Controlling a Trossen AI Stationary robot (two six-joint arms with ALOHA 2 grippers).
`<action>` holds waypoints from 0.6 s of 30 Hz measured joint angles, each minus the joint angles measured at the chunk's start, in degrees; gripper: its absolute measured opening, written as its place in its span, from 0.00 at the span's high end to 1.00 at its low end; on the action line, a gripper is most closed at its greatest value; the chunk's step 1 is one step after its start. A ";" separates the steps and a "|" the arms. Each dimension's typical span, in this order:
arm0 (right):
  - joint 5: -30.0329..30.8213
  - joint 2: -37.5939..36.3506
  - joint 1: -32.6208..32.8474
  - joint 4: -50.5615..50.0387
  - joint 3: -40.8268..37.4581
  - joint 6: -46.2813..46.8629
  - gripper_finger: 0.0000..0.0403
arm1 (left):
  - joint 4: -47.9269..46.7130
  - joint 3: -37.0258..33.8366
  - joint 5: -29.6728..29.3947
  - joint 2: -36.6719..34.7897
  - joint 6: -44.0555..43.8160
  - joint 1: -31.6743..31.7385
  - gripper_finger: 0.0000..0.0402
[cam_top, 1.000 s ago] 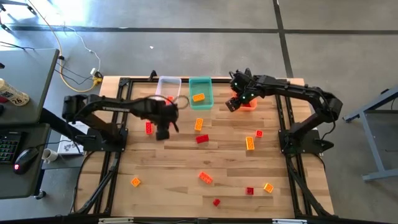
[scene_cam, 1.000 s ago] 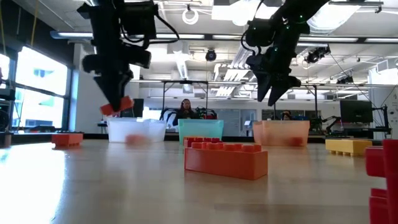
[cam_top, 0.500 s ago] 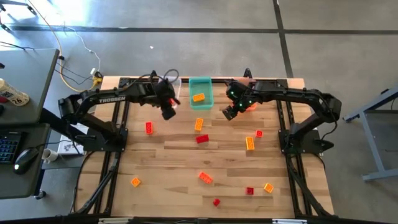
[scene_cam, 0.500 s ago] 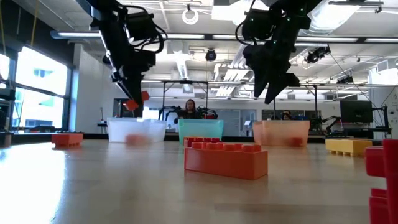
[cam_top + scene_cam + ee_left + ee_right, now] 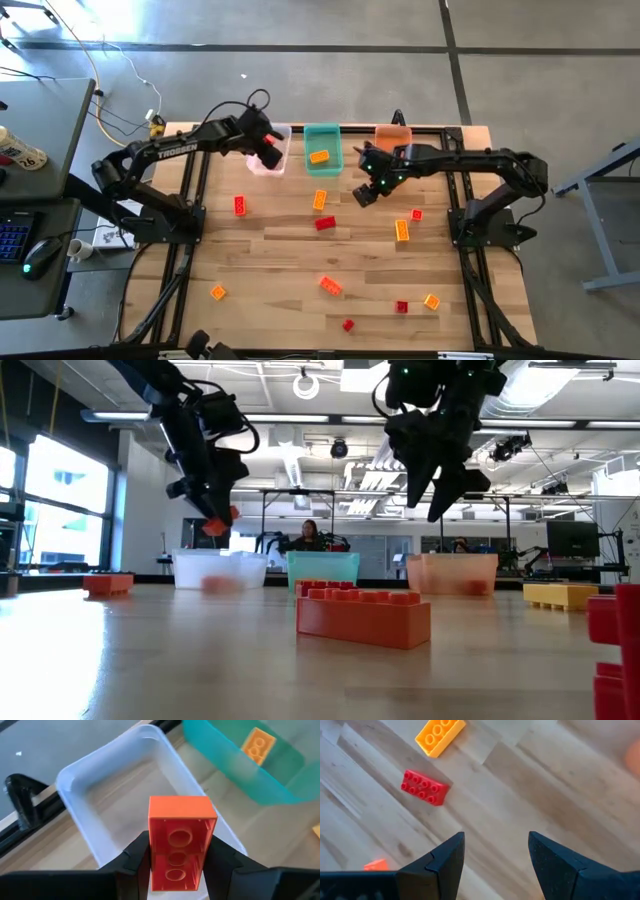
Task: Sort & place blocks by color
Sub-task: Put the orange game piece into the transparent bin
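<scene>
My left gripper hangs over the clear bin at the table's far edge, shut on an orange-red oblong block. It also shows in the low view, where the left gripper is high above the bin. My right gripper is open in the air just near of the teal bin. Below the right gripper, a red block and a yellow-orange block lie flat on the wood. Another yellow-orange block lies in the teal bin. My left gripper pinches the orange-red block between its two fingers, one on each long side, toward one end of the block. The block's hollow underside faces the wrist camera, and its other end sticks out past the fingers. It is lifted clear above the clear bin.
An orange bin stands at the far edge, right of the teal one. Several red, orange and yellow blocks lie scattered over the table, among them a red one, an orange one and an orange one. Black rails run along the table's edges.
My left gripper has carried the orange-red block up and toward the far edge, from above the table's left middle to over the clear bin, still shut on it. My right gripper has moved away from the orange bin toward the left and near side, staying open.
</scene>
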 joint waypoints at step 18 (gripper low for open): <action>1.57 0.00 9.34 -2.10 0.00 22.39 0.49 | -0.52 -2.51 4.13 0.37 1.44 4.69 0.73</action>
